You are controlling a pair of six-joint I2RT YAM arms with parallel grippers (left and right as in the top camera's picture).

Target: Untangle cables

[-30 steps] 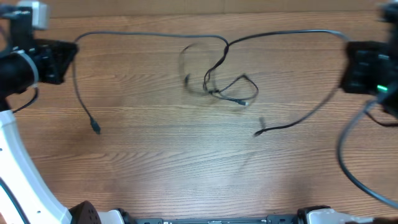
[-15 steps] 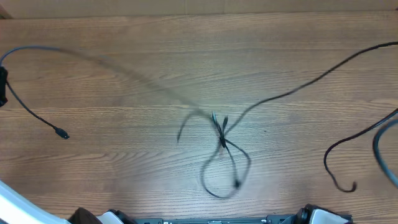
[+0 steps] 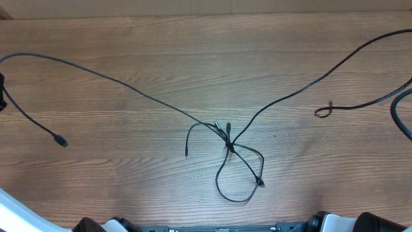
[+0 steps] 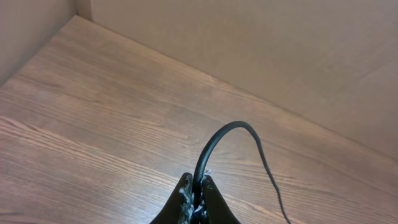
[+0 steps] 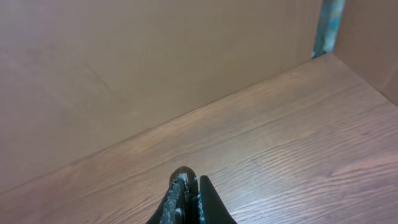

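Thin black cables cross in a small knot (image 3: 228, 143) at the table's middle front. One strand (image 3: 116, 78) runs from the knot to the far left edge, and its tail ends in a plug (image 3: 61, 141). Another strand (image 3: 309, 87) runs to the upper right edge; its tail ends curled (image 3: 320, 111). A loose loop (image 3: 238, 190) with a plug (image 3: 260, 182) hangs below the knot. My left gripper (image 4: 198, 186) is shut on a cable (image 4: 224, 132) that arcs up from its jaws. My right gripper (image 5: 189, 182) is shut, with a dark bit of cable (image 5: 182, 171) at its tips.
The wooden table (image 3: 129, 180) is backed by a plain brown wall (image 4: 249, 37) with side walls at the corners. A thicker black arm cable (image 3: 400, 116) curves in at the right edge. Arm bases (image 3: 96, 225) sit at the front edge.
Both arms have pulled apart and mostly left the overhead view. The tangle has drawn toward the front into a tighter knot. The right tail end has swung up toward the right edge.
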